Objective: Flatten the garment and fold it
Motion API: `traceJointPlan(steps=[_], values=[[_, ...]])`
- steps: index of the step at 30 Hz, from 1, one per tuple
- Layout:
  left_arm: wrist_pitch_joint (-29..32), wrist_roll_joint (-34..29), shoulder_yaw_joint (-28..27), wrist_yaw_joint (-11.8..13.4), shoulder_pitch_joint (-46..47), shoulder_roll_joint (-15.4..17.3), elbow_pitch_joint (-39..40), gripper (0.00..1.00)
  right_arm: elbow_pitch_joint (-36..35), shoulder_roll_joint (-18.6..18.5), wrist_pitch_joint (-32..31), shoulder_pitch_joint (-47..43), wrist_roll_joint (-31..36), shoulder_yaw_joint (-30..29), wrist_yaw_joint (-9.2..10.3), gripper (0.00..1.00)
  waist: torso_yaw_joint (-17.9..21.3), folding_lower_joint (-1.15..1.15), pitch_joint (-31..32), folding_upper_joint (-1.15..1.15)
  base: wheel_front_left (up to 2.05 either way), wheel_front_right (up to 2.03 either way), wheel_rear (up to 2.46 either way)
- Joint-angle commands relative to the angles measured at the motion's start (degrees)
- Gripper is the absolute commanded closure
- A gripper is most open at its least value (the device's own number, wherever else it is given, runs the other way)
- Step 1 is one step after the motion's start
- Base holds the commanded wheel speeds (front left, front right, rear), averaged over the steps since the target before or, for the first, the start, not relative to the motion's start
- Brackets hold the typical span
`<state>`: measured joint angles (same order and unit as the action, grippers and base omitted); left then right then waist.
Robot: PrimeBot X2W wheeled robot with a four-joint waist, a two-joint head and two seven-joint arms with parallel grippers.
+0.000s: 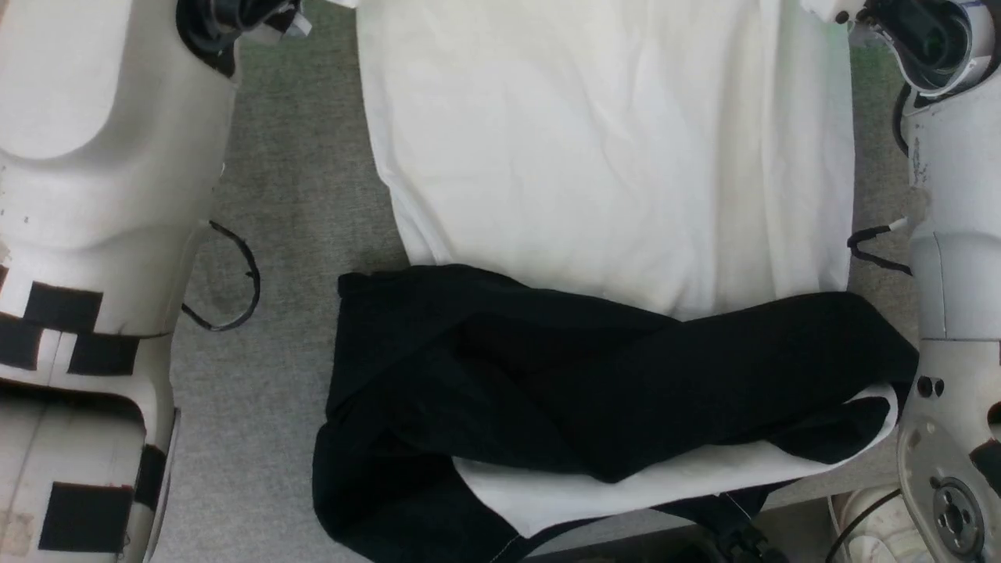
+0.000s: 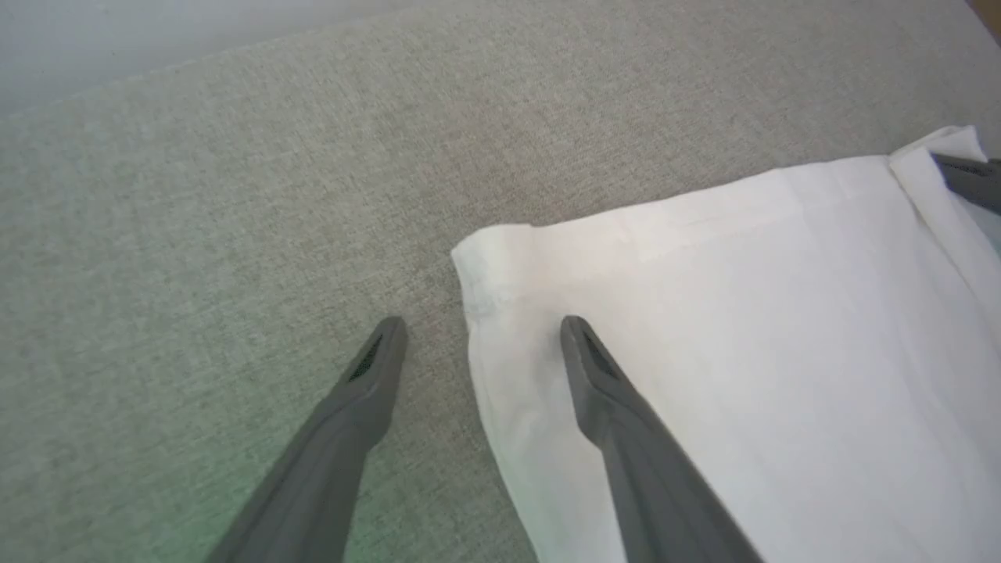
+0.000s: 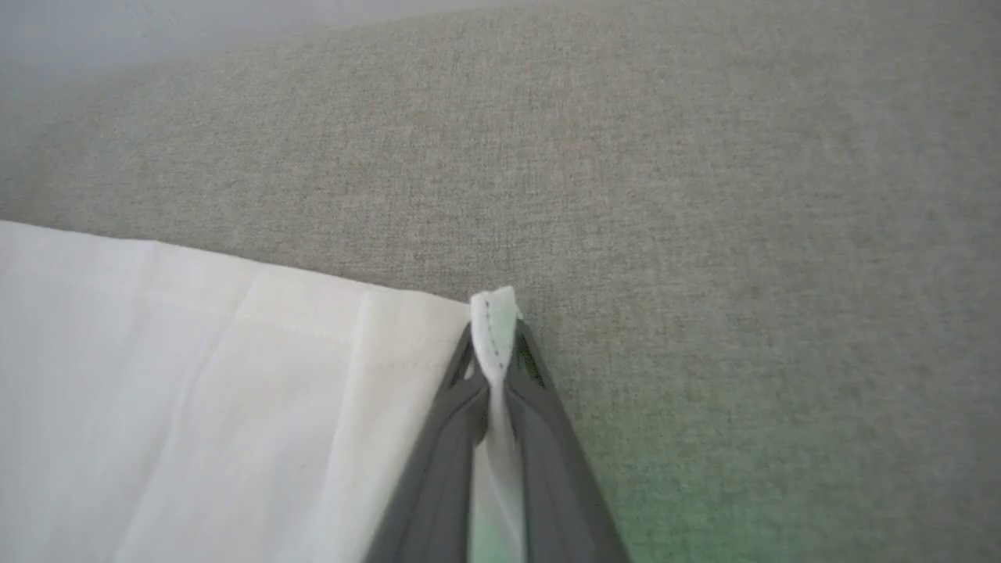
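The grey cloth-covered table (image 1: 289,195) runs under everything. On it the garment (image 1: 610,156) lies with its white body spread away from me, fairly flat apart from a few shallow creases. Its black part (image 1: 594,383) is heaped in a twisted band along the near edge, with a strip of white showing beneath it and some black hanging over the table's rim.

My two pale forearms flank the cloth, the left forearm (image 1: 94,195) well off its side and the right forearm (image 1: 954,274) close against the other.

My left pincer (image 2: 482,324) stands wide, holding nothing. One finger is over bare table and the other over the white cloth, so it straddles the left hem corner (image 2: 477,258). My right pincer (image 3: 494,338) is clamped on the right hem corner (image 3: 494,313); a small tuft with a line of stitching pokes out past the tips.

I judge the shirt light, limp and not at all fragile. It will sag and fold wherever it is unsupported, and a single layer may slide out of a shallow pinch. The stitched hem is the thickest, firmest place to grip, so the left corner deserves a deep bite through both layers. With both corners held, an even pull should smooth the body. The black heap needs separate straightening.
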<state>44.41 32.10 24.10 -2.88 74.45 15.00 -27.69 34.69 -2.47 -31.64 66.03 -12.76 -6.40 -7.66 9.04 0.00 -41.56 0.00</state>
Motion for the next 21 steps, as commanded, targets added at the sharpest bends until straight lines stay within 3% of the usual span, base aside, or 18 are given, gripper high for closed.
traceJointPlan(steps=[1,2,3,13,21], values=[[0.85,-0.33,0.5,0.4,0.26,0.26,-0.66,0.06,1.5,-0.41,0.1,-0.53,0.0,0.07,0.17,1.0,0.57,0.0,-0.43,0.0,0.0,0.0,0.0],[1.22,-0.33,0.66,0.31,0.29,0.44,-0.63,0.62,1.68,-0.41,0.27,-0.46,-0.07,0.14,0.17,1.0,0.76,0.0,-0.55,0.0,0.0,0.0,0.0],[1.48,-0.18,0.67,0.23,0.3,0.57,-0.57,1.0,1.84,-0.41,0.44,-0.37,-0.08,0.14,0.17,1.0,0.9,0.0,-0.66,0.0,0.0,0.0,0.0],[0.94,1.3,0.34,-1.04,-0.34,1.77,1.0,1.0,2.98,-0.41,1.94,0.33,0.52,-0.87,0.17,1.0,0.77,0.0,-0.68,0.0,0.0,0.0,0.0],[-8.81,2.54,-1.73,-2.96,-1.22,3.11,2.71,1.0,1.25,-0.41,3.37,0.61,1.24,-1.31,0.17,1.0,-0.82,0.0,1.92,0.0,0.0,0.0,0.0]])
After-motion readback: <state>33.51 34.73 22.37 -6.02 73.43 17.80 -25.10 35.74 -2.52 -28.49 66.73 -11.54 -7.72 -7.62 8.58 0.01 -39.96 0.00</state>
